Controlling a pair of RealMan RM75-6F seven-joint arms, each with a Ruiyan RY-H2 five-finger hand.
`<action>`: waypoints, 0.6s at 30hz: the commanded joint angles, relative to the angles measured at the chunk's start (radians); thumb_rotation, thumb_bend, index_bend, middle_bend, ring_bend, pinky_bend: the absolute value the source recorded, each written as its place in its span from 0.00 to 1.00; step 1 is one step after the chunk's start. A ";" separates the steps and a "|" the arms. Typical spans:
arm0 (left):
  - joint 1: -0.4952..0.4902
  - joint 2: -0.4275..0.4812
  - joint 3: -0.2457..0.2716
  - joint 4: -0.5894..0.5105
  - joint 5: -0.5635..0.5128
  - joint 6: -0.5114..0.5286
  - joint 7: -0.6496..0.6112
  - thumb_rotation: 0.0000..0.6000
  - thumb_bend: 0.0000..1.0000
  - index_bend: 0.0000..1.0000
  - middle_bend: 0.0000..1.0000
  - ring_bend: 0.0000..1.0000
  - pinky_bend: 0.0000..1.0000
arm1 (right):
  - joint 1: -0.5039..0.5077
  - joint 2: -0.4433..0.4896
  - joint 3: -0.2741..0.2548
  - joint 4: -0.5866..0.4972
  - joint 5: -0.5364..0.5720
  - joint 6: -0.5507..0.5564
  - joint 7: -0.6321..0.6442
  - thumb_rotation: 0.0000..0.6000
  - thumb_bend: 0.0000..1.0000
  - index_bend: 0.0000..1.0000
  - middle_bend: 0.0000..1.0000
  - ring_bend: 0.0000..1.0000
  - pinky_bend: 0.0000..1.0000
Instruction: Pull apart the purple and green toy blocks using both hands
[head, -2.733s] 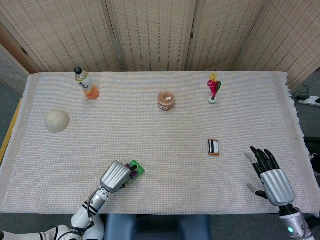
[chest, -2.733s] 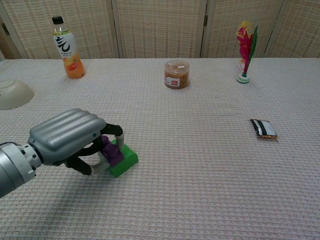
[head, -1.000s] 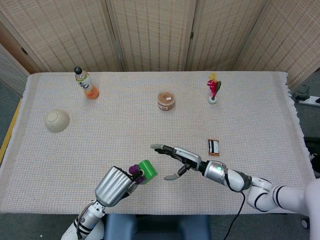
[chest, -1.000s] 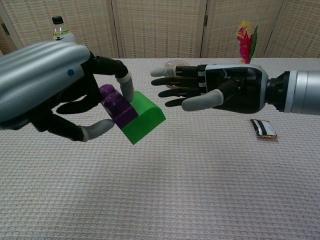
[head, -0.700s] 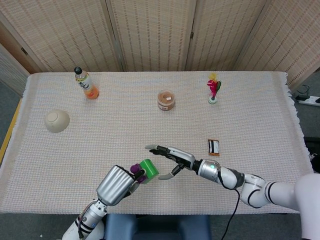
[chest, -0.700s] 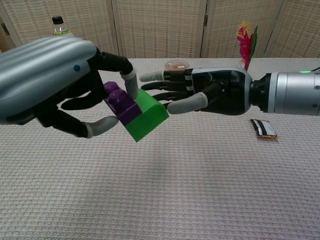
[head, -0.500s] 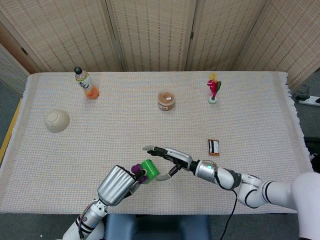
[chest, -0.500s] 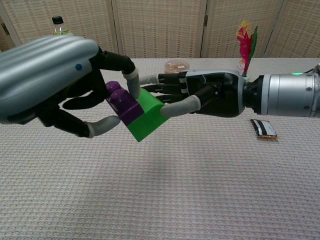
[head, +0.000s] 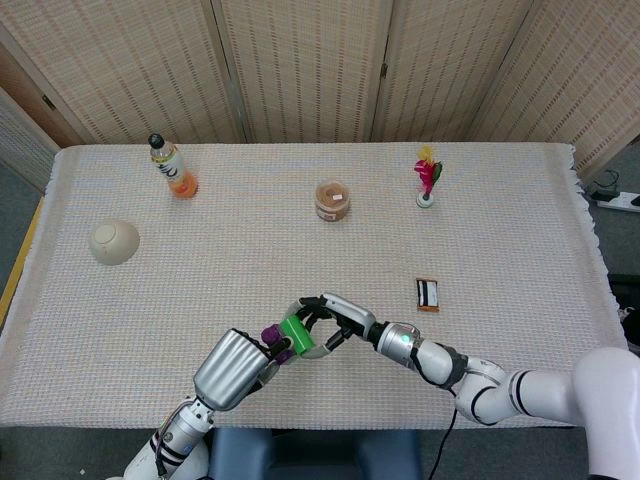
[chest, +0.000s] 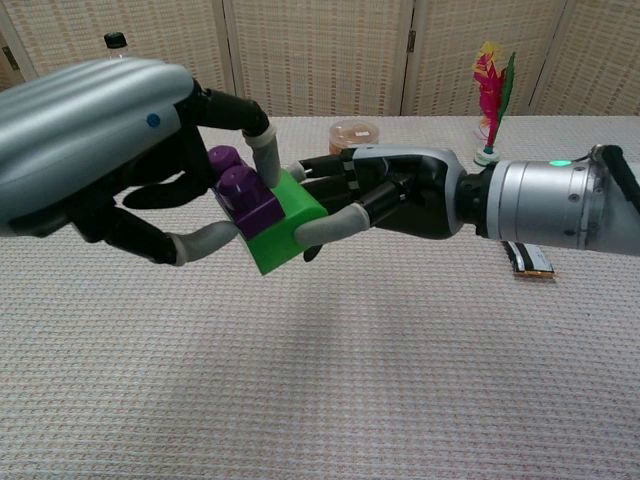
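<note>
Left hand (chest: 95, 150) grips purple block (chest: 243, 198); right hand (chest: 385, 195) grips green block (chest: 285, 222).

No text is legible. The bottle (head: 172, 168) at far left and the jar (chest: 353, 135) at far centre carry labels, but their print is too small to read.

The head view looks steeply down on the whole table (head: 500, 200) from its 6 o'clock edge. The chest view sits low and close, facing 12 o'clock. Both share the table's middle and far edge.
</note>
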 joint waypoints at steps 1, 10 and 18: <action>0.001 0.001 -0.001 -0.001 0.001 0.002 -0.003 1.00 0.42 0.82 1.00 1.00 1.00 | -0.010 -0.007 0.016 -0.019 0.018 -0.007 -0.033 1.00 0.24 0.60 0.44 0.39 0.46; -0.009 0.004 -0.025 0.001 0.007 0.005 -0.009 1.00 0.43 0.82 1.00 1.00 1.00 | -0.031 -0.009 0.031 -0.038 0.049 -0.012 -0.128 1.00 0.24 0.70 0.52 0.46 0.55; -0.021 0.014 -0.053 -0.002 0.003 0.008 -0.023 1.00 0.42 0.82 1.00 1.00 1.00 | -0.061 -0.030 0.032 -0.002 0.083 -0.029 -0.181 1.00 0.24 0.77 0.57 0.51 0.60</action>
